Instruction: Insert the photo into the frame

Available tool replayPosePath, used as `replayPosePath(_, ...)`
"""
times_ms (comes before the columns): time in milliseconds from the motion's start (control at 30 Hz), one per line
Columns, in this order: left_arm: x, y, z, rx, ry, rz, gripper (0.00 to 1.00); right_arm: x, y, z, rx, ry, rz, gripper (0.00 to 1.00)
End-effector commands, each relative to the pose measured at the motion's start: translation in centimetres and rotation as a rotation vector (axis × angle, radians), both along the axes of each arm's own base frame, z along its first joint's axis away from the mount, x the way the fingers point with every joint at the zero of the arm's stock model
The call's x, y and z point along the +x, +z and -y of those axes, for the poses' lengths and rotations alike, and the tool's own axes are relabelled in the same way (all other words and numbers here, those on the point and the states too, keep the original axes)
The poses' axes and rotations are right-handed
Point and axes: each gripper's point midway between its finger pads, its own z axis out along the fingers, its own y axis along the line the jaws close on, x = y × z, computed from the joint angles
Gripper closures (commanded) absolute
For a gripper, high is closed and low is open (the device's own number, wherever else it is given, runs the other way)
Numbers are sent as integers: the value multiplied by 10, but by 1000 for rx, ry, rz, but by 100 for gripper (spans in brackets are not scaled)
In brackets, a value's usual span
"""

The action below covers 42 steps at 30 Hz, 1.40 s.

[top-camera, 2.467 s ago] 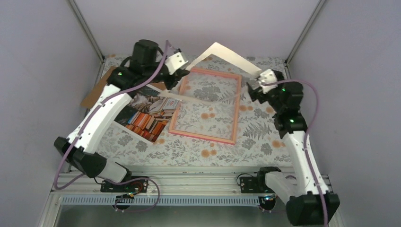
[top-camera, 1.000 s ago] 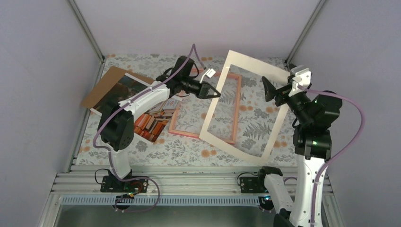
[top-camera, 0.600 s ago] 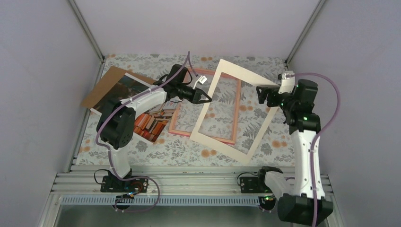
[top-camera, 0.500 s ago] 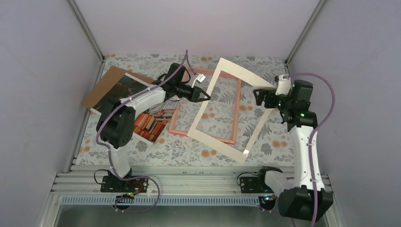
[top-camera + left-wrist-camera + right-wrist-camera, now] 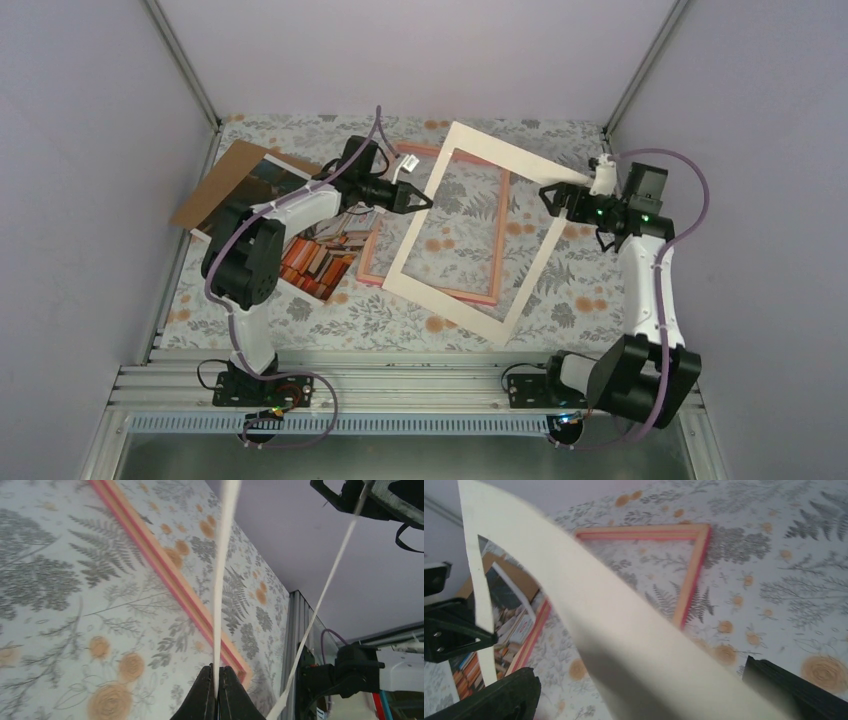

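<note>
The photo lies flat on the surface, down behind the left end effector, beside the frame. That end effector is clenched on a cream mat's edge. The right end effector gapes wide around its opposite corner.
</note>
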Motion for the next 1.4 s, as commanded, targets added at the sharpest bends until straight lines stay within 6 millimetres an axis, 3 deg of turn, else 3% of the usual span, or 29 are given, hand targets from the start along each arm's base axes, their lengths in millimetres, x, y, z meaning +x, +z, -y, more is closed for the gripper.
replayPosePath(0, 12, -6, -7, -22, 25, -6, 98, 10, -12, 23, 85, -37, -64, 0)
replayPosePath(100, 12, -7, -7, -27, 17, -10, 98, 12, -23, 23, 162, -9, -105, 0)
replayPosePath(267, 12, -14, -7, -21, 18, -28, 98, 8, -8, 4, 282, 90, -72, 0)
replayPosePath(400, 23, -24, -13, 5, 67, -38, 97, 8, -16, 13, 233, 34, -86, 0)
replayPosePath(867, 65, -84, -63, 186, 189, -116, 98, -4, -41, 15, 136, 51, -107, 0)
replayPosePath(1133, 83, -99, -94, 270, 255, -108, 98, -6, -40, 13, 142, 57, -101, 0)
replayPosePath(1367, 94, -103, -102, 296, 278, -94, 98, -5, -45, 11, 169, 66, -110, 0)
